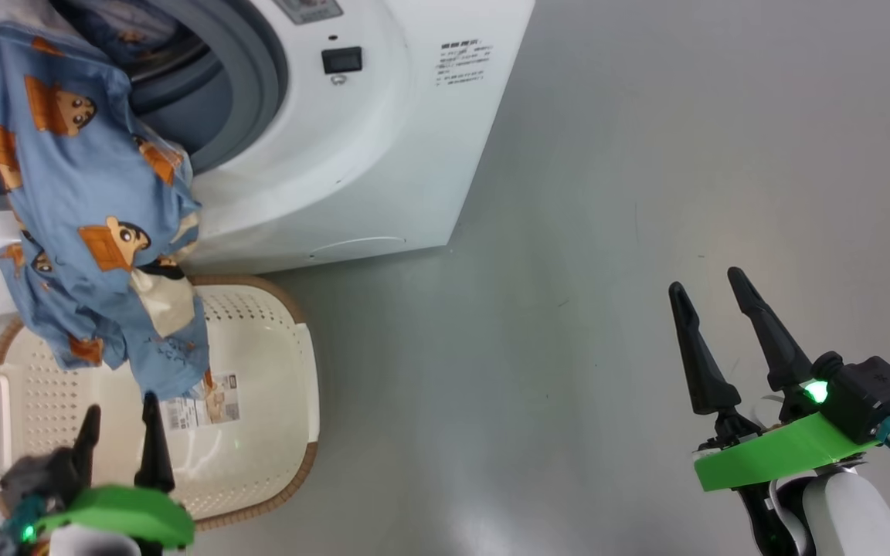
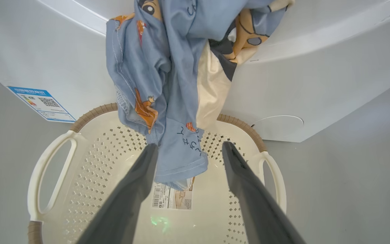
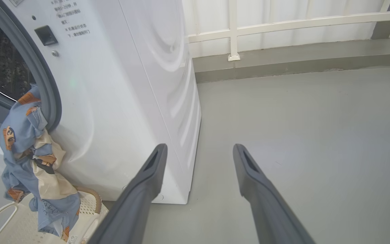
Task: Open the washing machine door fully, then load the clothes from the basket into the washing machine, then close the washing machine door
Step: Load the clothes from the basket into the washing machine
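The clothes (image 1: 82,201), light blue with orange cartoon prints and some cream cloth, hang out of the washing machine (image 1: 352,154) opening over its grey gasket, their lower end dangling into the basket (image 1: 267,340). My left gripper (image 1: 120,421) hovers open over the basket, just below the hanging cloth. In the left wrist view the cloth's tip (image 2: 181,159) hangs between the open left gripper (image 2: 188,149) fingers, not pinched. My right gripper (image 1: 711,282) stands open over bare floor to the right, holding nothing. The washing machine door is out of view.
The basket (image 2: 52,149) stands on the grey floor against the machine's front, a paper label (image 2: 173,198) on its bottom. A white railing (image 3: 283,23) and a low kerb run along the back.
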